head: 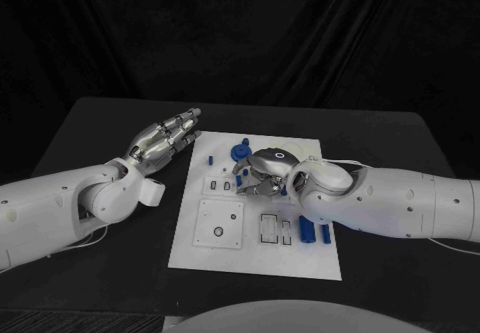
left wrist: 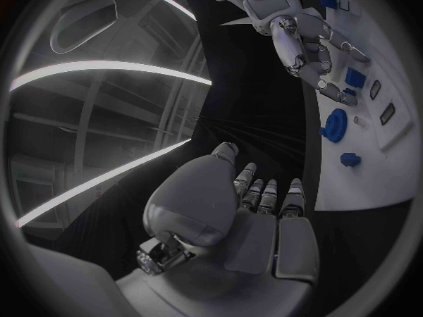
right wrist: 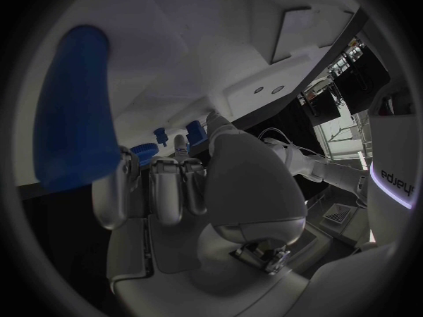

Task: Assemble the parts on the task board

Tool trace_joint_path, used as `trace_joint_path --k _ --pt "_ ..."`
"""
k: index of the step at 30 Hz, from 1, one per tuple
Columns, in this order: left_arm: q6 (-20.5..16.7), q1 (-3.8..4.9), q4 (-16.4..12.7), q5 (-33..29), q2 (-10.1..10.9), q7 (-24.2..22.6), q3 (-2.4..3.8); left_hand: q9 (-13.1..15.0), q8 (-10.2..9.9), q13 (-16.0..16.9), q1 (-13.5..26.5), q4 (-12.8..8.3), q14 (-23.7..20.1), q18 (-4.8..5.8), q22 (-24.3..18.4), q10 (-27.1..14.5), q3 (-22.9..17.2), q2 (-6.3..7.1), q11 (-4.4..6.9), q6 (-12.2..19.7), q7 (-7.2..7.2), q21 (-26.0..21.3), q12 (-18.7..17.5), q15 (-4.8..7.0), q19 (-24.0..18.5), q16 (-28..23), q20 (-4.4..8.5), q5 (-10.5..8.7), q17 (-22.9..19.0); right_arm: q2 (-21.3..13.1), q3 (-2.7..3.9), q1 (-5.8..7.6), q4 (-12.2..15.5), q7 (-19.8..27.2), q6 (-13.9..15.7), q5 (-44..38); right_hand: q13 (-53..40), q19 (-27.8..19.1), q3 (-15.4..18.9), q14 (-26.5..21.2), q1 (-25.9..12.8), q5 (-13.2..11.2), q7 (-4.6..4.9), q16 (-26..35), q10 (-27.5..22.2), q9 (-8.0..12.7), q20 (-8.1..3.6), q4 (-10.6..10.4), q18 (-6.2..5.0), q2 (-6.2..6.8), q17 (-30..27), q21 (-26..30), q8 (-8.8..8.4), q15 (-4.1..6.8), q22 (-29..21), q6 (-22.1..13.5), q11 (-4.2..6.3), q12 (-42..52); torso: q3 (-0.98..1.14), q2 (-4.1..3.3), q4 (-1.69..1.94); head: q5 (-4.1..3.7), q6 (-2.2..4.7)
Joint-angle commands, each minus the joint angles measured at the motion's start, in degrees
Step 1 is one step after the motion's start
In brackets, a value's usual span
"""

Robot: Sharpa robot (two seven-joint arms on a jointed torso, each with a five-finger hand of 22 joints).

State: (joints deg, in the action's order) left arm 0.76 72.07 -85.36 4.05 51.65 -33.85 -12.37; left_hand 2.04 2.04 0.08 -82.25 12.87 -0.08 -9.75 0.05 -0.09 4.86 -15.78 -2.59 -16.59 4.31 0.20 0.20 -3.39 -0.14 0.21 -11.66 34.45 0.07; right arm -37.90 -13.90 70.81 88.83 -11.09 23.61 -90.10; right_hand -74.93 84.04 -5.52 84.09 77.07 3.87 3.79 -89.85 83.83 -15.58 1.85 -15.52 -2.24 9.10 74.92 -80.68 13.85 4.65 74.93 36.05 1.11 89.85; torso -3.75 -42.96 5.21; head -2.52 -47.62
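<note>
The white task board [head: 255,257] lies in the middle of the black table. My right hand [head: 262,172] hovers low over the board's middle, fingers pointing down at it and nearly closed, with nothing plainly in them. A blue block [left wrist: 355,77] lies right by its fingertips [left wrist: 330,88]. A blue gear [head: 240,150] and a small blue peg [head: 212,159] stand at the board's far left. Two blue bars [head: 307,227] lie under my right forearm. My left hand [head: 160,142] floats flat and open off the board's left edge, holding nothing.
Rectangular recesses and a square inset plate [head: 218,223] take up the board's near left part. Bare black table [head: 110,277] surrounds the board, with dark curtain behind. The right forearm [head: 400,201] crosses the board's right edge.
</note>
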Motion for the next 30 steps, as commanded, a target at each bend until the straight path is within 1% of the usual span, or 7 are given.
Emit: trace_joint_path --k 1,9,16,19,24,27,30 --pt "0.5 -0.08 -0.2 0.0 0.1 -0.6 0.05 0.0 0.2 -0.1 -0.5 0.1 0.1 -0.58 -0.1 0.1 -0.2 0.13 -0.34 0.2 0.27 -0.2 -0.2 -0.43 0.1 -0.2 -0.35 0.36 -0.1 -0.9 -0.17 -0.34 0.8 -0.2 0.9 -0.5 -15.1 1.6 0.6 5.9 0.0 -0.6 0.04 -0.2 6.2 0.4 -0.02 -1.2 -0.05 1.1 15.1 0.2 -0.33 -0.05 12.0 -0.9 0.12 0.1 0.02 0.05 -0.02 0.12 0.22" --pt "-2.1 -0.03 -1.3 0.0 1.6 -0.9 0.07 0.1 0.4 -0.1 -0.8 -1.3 0.1 -0.61 0.0 0.1 -1.0 1.6 -0.56 -0.7 0.51 -0.1 -0.2 -0.56 0.2 -0.2 -0.76 0.15 -0.1 -4.5 -0.14 1.98 4.7 1.3 6.1 -0.5 -15.1 1.5 2.9 5.9 -1.7 -0.9 0.19 -0.2 6.2 1.3 -0.05 -1.5 -0.1 2.92 15.1 0.5 -0.59 -0.08 12.0 -2.8 0.05 0.1 0.05 0.1 -0.02 0.58 1.18" --pt "-9.1 0.68 -3.3 2.0 3.2 -2.8 0.09 0.4 0.8 3.5 -2.0 -4.4 5.5 -0.71 2.0 9.8 -4.1 5.23 -4.06 -3.5 2.42 3.1 2.9 -4.76 5.1 5.4 -4.52 -4.12 2.0 -8.9 -0.13 7.97 9.4 4.1 15.4 -0.5 -15.1 1.6 3.0 5.9 -3.1 -0.9 0.28 -0.2 6.2 1.4 0.0 -1.5 -0.03 2.14 15.1 0.3 0.03 -0.15 12.0 -2.2 -0.04 0.1 0.03 0.03 -0.02 0.77 1.67" --pt "-13.4 2.2 -3.7 8.1 3.2 -3.8 0.1 0.5 0.8 11.8 -1.1 -2.6 16.4 -0.59 4.8 24.2 -5.4 6.91 -6.57 -4.6 1.85 8.8 7.2 -6.64 15.0 16.9 -4.77 -9.23 4.7 -11.4 -0.13 11.34 11.3 4.6 18.3 -0.6 -15.1 1.7 2.8 5.9 -3.3 -0.9 0.17 -0.2 6.2 1.4 0.0 -1.5 0.01 1.81 15.1 0.1 0.15 -0.14 12.1 -2.2 0.0 0.1 0.07 0.08 -0.04 0.73 1.98" --pt "-18.5 4.61 -4.3 12.7 2.8 -3.2 0.1 0.9 1.3 21.4 -0.4 0.3 31.9 0.35 9.5 35.7 -5.1 8.64 -9.64 -8.4 2.2 19.6 13.4 -8.08 33.7 31.7 -4.95 -17.35 9.2 -14.5 -0.14 13.97 12.6 5.2 20.7 -0.5 -15.1 1.7 2.4 5.9 -3.6 -0.9 0.07 -0.2 6.2 1.5 -0.01 -1.5 0.01 1.01 15.1 0.1 0.62 -0.08 12.1 -1.8 0.1 0.1 0.23 0.26 -0.08 0.66 2.21" --pt "-20.9 5.96 -4.6 17.6 2.7 -0.4 0.1 1.1 1.8 30.8 -0.6 2.2 39.4 -0.52 12.2 43.6 -4.2 9.4 -8.86 -11.7 3.64 25.6 19.6 -5.91 42.2 42.9 -3.61 -20.54 14.1 -16.1 -0.17 14.64 13.0 6.3 22.5 0.0 -15.1 1.8 1.2 5.9 -3.2 -0.7 0.0 -0.2 6.2 1.5 -0.02 -1.3 0.06 -0.89 15.1 -0.1 1.7 -0.04 12.2 -0.3 0.15 0.1 0.43 0.33 -0.17 0.62 2.33" --pt "-22.3 7.53 -4.6 23.9 2.3 4.5 0.1 1.2 1.9 40.0 -0.2 3.0 43.2 -0.5 15.3 48.3 -3.3 9.56 -5.76 -13.8 4.37 30.9 32.0 -2.89 48.5 55.7 -0.91 -22.44 20.8 -17.4 -0.18 14.97 13.1 7.0 23.5 0.2 -15.1 2.0 0.4 5.9 -2.5 -0.2 0.01 -0.2 6.2 1.6 -0.02 -1.2 0.13 -2.27 15.1 -0.4 2.39 -0.03 12.3 0.6 0.15 0.1 0.5 0.44 -0.3 0.59 2.26"
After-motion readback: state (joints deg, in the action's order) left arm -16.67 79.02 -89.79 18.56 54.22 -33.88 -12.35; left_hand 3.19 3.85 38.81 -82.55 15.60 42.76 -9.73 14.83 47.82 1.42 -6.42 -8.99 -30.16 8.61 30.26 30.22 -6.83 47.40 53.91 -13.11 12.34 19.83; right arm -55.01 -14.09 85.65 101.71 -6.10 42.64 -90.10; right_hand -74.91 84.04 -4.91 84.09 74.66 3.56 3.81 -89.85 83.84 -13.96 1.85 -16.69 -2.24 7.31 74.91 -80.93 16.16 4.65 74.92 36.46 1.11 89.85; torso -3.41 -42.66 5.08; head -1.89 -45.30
